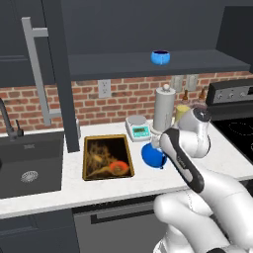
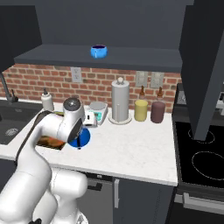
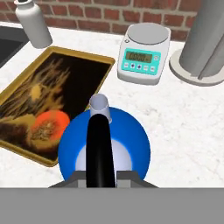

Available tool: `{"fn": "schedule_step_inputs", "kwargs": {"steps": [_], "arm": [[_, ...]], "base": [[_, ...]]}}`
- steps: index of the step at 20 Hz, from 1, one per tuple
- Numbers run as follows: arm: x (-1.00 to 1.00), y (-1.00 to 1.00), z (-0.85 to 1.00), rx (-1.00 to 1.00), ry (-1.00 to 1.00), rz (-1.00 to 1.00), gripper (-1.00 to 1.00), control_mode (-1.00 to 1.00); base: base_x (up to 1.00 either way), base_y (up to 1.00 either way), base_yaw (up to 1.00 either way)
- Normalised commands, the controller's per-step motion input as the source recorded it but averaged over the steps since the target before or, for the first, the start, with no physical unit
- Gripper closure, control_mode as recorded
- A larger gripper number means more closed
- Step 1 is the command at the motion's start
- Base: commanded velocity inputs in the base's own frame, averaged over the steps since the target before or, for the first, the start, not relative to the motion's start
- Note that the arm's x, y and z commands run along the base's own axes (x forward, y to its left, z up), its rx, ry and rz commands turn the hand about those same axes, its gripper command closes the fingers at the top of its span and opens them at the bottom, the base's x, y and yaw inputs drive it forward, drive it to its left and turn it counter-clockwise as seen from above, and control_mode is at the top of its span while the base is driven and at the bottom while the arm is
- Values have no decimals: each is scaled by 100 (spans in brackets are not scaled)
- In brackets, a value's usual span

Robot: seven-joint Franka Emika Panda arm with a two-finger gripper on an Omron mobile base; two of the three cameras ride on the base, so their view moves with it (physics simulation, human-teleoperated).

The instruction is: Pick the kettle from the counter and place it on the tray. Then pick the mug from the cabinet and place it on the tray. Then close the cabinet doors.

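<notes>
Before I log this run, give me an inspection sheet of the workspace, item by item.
Surface: white marbled counter, sink at its left.
Job's things: kettle on the counter beside the tray, which is bare; mug on the cabinet shelf; cabinet doors open.
Clutter: kitchen scale, paper towel holder, white bottle, two canisters.
Grippers: gripper shut on the kettle's black handle.
Cables: nothing seen.
Surroundings: brick backsplash, stove to the right.
</notes>
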Motion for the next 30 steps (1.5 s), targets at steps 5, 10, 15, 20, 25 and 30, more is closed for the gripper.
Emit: {"fn": "schedule_step_inputs", "kwargs": {"steps": [5, 10, 15, 20, 25, 30], "arm": [[-6, 89, 31, 8, 0, 2, 100, -100], [25, 78, 36, 0, -2, 0, 100, -100], [60, 56, 33, 0, 0, 0, 100, -100], [46, 41, 16, 0, 0, 0, 100, -100], [36, 24, -4, 0, 10, 0, 100, -100], [34, 5, -19, -3, 5, -5, 100, -100]], "base": [[0, 0, 0], [0, 0, 0], [0, 0, 0], [0, 0, 0], [0, 0, 0], [0, 0, 0]]}}
